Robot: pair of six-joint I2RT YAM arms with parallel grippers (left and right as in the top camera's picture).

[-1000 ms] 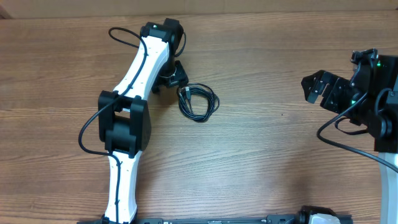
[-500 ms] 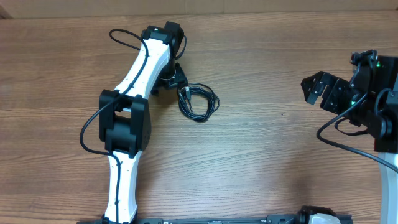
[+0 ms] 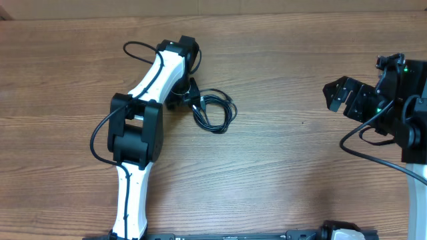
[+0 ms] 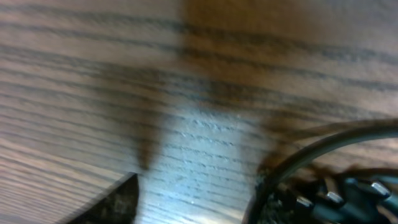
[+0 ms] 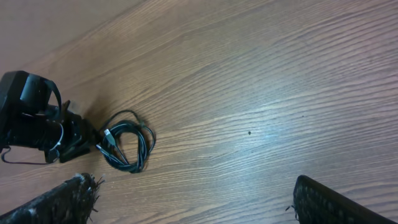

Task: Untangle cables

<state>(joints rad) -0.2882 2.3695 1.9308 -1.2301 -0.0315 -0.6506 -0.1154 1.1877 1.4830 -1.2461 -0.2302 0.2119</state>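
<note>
L claw [image 3: 191,95] at cables [image 3: 217,113] on table [image 3: 287,167], grip unclear, arm [image 3: 157,70] blocks view; R claw [image 5: 193,190] wide open.

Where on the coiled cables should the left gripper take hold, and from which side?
Probably the plug ends at the left edge of the cables, coming down from the left gripper side. They stick out of the flat loops, so a pull there should open the coil.

Left hand [image 3: 191,94] low, arm extended — jaws unclear; right hand [image 3: 335,95] wide open.
</note>
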